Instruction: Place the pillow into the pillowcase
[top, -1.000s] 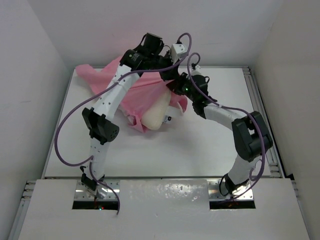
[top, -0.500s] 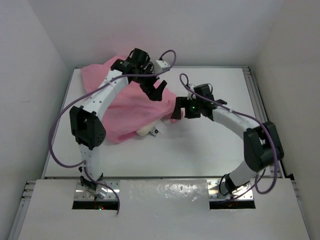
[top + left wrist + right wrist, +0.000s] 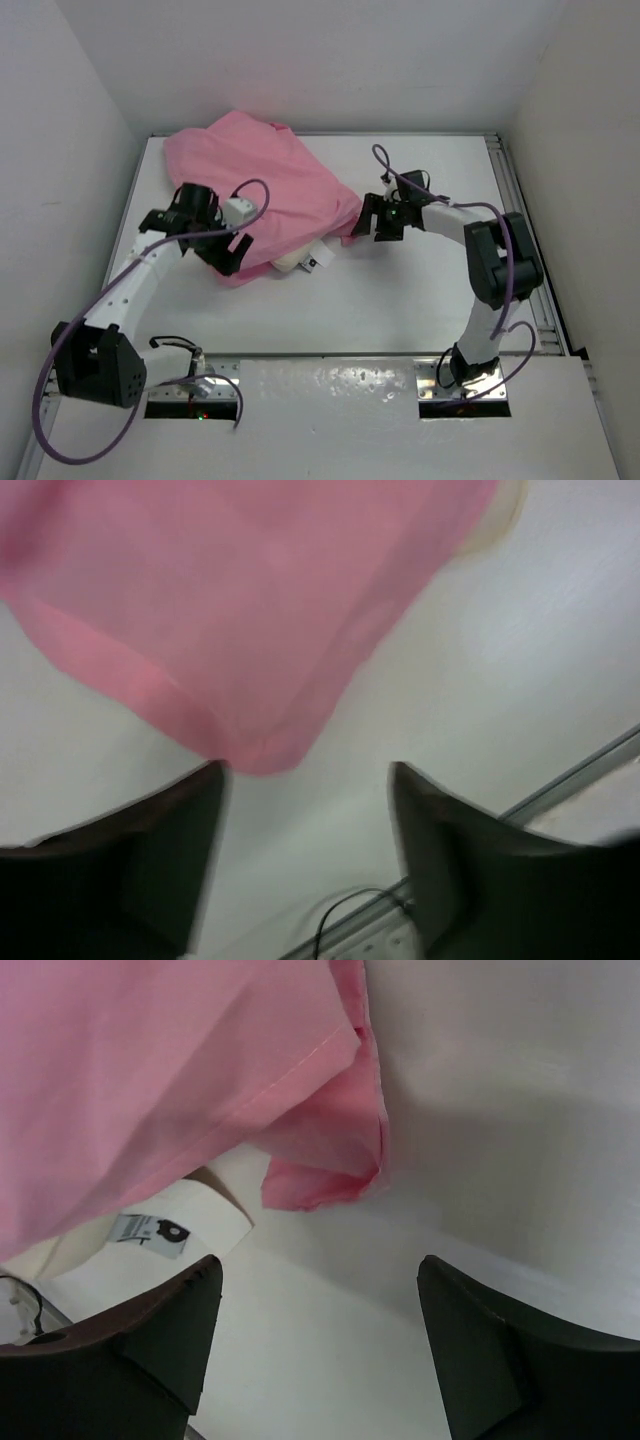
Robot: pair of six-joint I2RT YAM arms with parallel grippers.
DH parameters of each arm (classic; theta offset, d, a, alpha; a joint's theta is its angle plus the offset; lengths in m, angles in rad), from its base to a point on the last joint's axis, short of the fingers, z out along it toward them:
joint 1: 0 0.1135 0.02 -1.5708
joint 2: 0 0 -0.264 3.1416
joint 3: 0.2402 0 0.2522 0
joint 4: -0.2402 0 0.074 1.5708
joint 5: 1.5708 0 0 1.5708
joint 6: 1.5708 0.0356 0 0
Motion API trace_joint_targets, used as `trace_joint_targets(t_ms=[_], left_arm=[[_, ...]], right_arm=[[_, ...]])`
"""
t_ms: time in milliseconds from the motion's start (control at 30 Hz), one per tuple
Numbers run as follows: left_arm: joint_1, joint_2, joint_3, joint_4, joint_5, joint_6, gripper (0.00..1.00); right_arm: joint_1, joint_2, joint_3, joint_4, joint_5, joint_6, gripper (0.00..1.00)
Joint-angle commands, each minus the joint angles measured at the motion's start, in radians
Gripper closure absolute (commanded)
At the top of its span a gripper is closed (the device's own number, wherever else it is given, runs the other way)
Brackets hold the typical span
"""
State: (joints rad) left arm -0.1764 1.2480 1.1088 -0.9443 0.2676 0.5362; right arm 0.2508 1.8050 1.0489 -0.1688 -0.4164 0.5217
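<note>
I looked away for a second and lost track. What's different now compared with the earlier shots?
The left gripper came down from the raised pillowcase and swung back to its near-left corner. The right gripper lowered beside its right corner. Both are open and empty. The case, let go, has dropped flat and covers more of the pillow. Unchanged: the pillow's tagged end still pokes out.

I've swung my left gripper (image 3: 228, 258) from high over the far side down to the near-left corner of the pillowcase (image 3: 270, 190), jaws apart and empty. The right gripper (image 3: 363, 220) has dropped beside its right edge. The case now lies flat, covering more of the pillow (image 3: 292, 262).
</note>
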Motion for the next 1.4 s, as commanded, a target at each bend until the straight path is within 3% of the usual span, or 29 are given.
trace_joint_targets(t_ms=[0, 67, 167, 333, 633, 767, 833, 867, 900, 933, 967, 1033, 1133, 1233, 1267, 1333, 1367], left_arm=[[0.040, -0.102, -0.192, 0.128, -0.137, 0.074, 0.15], [0.035, -0.197, -0.323, 0.221, -0.171, 0.117, 0.00], [0.015, -0.242, -0.453, 0.303, -0.211, 0.130, 0.00], [0.034, -0.113, -0.524, 0.462, -0.355, 0.053, 0.00], [0.051, -0.050, -0.538, 0.602, -0.193, -0.005, 0.00], [0.052, -0.024, -0.558, 0.683, -0.148, -0.028, 0.03], [0.046, -0.015, -0.563, 0.705, -0.128, -0.033, 0.22], [0.043, -0.013, -0.558, 0.697, -0.120, -0.038, 0.43], [0.044, -0.018, -0.557, 0.699, -0.107, -0.041, 0.59], [0.045, -0.021, -0.550, 0.700, -0.100, -0.057, 0.73], [0.046, -0.024, -0.544, 0.711, -0.085, -0.070, 1.00], [0.054, -0.028, -0.512, 0.688, -0.059, -0.099, 1.00], [0.080, -0.035, -0.348, 0.523, 0.007, -0.123, 1.00], [0.139, -0.022, -0.040, 0.281, 0.106, -0.116, 1.00], [0.155, -0.003, 0.144, 0.253, 0.152, -0.114, 1.00], [0.176, 0.034, 0.341, 0.169, 0.162, -0.110, 1.00], [0.176, 0.089, 0.543, 0.144, 0.154, -0.111, 1.00]], right_arm=[[0.024, 0.055, 0.066, 0.104, 0.011, 0.074, 0.22], [0.034, 0.106, 0.083, 0.104, 0.043, 0.069, 0.21], [0.044, 0.151, 0.120, 0.098, 0.059, 0.083, 0.20], [0.064, 0.191, 0.117, 0.114, 0.100, 0.106, 0.23], [0.054, 0.179, 0.111, 0.106, 0.180, 0.104, 0.28], [0.061, 0.174, 0.114, 0.109, 0.171, 0.103, 0.45], [0.062, 0.163, 0.089, 0.120, 0.160, 0.115, 0.67], [0.064, 0.148, 0.074, 0.132, 0.162, 0.115, 0.76], [0.064, 0.139, 0.066, 0.138, 0.159, 0.115, 0.91], [0.062, 0.129, 0.063, 0.137, 0.156, 0.115, 0.98], [0.064, 0.122, 0.060, 0.135, 0.156, 0.112, 1.00], [0.061, 0.080, 0.066, 0.129, 0.143, 0.097, 1.00], [0.056, -0.013, 0.112, 0.050, 0.105, 0.084, 1.00], [0.024, -0.139, 0.206, 0.000, 0.047, 0.099, 1.00], [-0.001, -0.168, 0.261, -0.006, 0.035, 0.110, 1.00], [-0.046, -0.238, 0.322, -0.008, 0.012, 0.149, 1.00], [-0.057, -0.255, 0.392, -0.008, -0.001, 0.153, 1.00]])
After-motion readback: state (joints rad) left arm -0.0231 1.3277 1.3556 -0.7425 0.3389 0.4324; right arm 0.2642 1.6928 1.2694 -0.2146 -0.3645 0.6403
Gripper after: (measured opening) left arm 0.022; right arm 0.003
